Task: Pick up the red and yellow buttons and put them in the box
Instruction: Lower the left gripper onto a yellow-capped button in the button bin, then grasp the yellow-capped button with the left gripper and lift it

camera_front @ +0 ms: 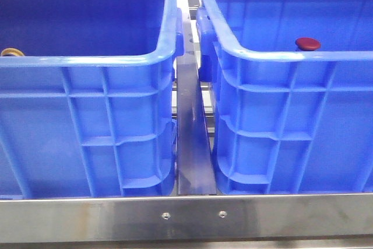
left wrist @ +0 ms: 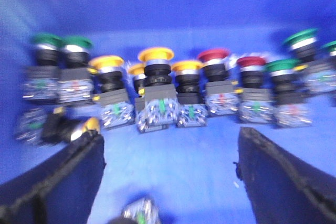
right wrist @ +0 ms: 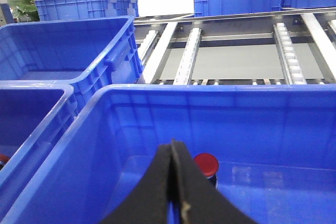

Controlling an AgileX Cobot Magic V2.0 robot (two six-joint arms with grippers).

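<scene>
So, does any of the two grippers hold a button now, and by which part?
No. The left gripper is open over the buttons, nothing between its fingers. The right gripper is shut with nothing in it.

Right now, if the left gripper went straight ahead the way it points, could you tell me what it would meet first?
Probably the yellow button in the middle of the row; the open left gripper points at it, though blur leaves depth unclear.

bright even light; left wrist view blurred, perhaps motion; rim (camera_front: 274, 56) glare.
</scene>
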